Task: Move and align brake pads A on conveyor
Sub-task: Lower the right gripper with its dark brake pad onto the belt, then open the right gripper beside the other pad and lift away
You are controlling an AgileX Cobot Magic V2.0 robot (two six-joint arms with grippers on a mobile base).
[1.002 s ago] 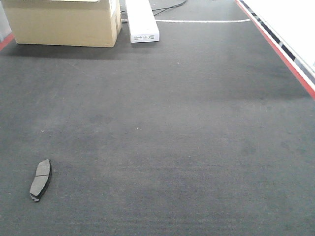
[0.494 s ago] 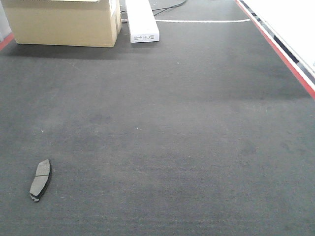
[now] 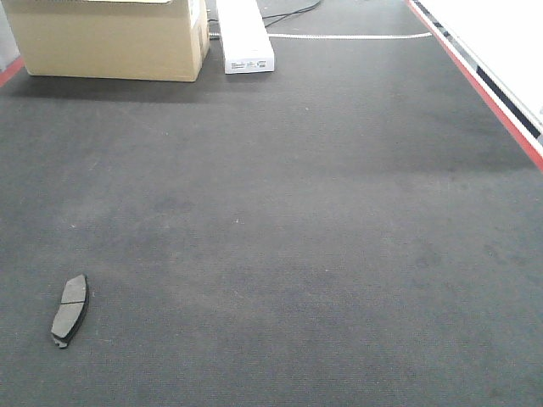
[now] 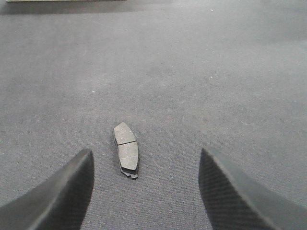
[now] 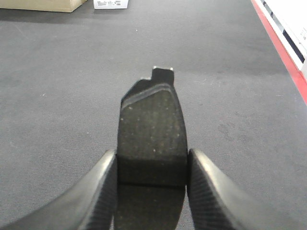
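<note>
One dark grey brake pad (image 3: 69, 309) lies flat on the conveyor (image 3: 297, 220) at the near left, long axis running roughly away from me. In the left wrist view the same brake pad (image 4: 127, 149) rests on the belt ahead of my left gripper (image 4: 146, 165), whose jaws stand wide open and empty, above the belt. My right gripper (image 5: 151, 160) is shut on a second brake pad (image 5: 151, 127), gripped by its long edges and sticking forward above the belt. Neither gripper shows in the front view.
A cardboard box (image 3: 110, 38) and a long white box (image 3: 246, 34) stand at the belt's far end. A red side rail (image 3: 492, 102) runs along the right edge, and a bit of red rail (image 3: 8, 72) shows at the far left.
</note>
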